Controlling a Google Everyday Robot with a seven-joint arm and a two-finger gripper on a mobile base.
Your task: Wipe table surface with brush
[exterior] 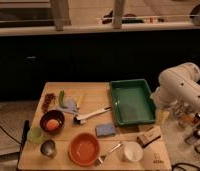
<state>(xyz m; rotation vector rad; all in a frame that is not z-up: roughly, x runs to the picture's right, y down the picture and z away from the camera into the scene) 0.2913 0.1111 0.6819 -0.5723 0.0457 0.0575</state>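
The brush (93,115) lies flat near the middle of the table surface (93,92), with its white handle pointing up and right toward the green tray and its dark head at the lower left. My gripper (163,118) hangs at the end of the white arm (179,87), off the table's right edge beside the tray. It is well to the right of the brush, open, and holds nothing.
A green tray (113,100) fills the table's right rear. Around the brush are a dark bowl (52,121), an orange bowl (84,149), a blue-grey sponge (106,130), a metal utensil (108,152), a white cup (131,151), two small cups (41,141) and a brown box (149,135). Bottles (190,125) stand at the right.
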